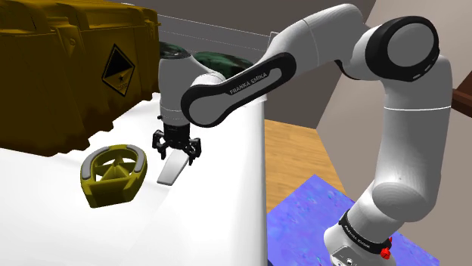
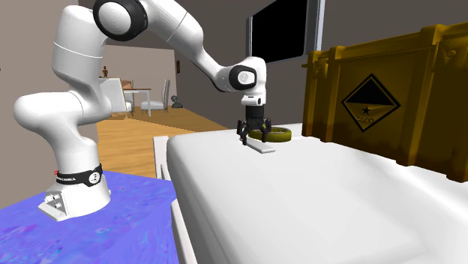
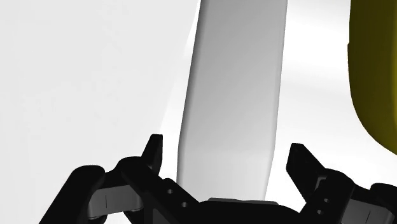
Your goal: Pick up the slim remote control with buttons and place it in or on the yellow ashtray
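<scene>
Lettering "FRANKA EMIKA" runs along arm (image 1: 243,83); spread hand (image 1: 178,156) straddles pale remote (image 1: 172,171).

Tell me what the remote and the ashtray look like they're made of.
Remote: plain pale grey, smooth, faintly sheened; no buttons or texture drawn, so material cannot be told. Ashtray: dull yellow, smooth, soft highlights; could be glazed ceramic or plastic, with a grey rim.

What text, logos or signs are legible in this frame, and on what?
"FRANKA EMIKA": on the white arm's dark forearm link.
Black band at the arm's base: lettering too small to read.
Diamond sign on the dark yellow crate: emblem, its small text unreadable.
</scene>
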`<state>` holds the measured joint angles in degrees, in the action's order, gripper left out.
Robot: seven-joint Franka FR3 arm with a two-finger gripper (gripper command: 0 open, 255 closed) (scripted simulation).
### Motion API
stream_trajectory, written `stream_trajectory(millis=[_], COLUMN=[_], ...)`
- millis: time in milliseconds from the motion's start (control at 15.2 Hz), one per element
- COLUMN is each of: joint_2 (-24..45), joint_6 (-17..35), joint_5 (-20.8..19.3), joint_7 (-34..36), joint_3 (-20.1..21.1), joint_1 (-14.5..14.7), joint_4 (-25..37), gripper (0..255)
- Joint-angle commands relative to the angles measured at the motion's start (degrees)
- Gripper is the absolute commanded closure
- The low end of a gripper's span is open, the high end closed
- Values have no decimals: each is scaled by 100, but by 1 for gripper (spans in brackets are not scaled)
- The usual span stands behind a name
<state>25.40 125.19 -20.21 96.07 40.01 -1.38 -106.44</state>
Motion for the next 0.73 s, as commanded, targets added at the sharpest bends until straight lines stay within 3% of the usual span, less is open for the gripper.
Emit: stream_trajectory(millis=[0,330,396,660], joint_2=[18,18,18,18], joint_6=[26,24,24,26], joint_5=[-16,-16,-16,-16], joint_7=[9,9,9,9], joint_3=[-10,-10,-10,-10], joint_1=[6,6,6,6], joint_4=[-9,-8,-8,-9], gripper=[0,0,255,255])
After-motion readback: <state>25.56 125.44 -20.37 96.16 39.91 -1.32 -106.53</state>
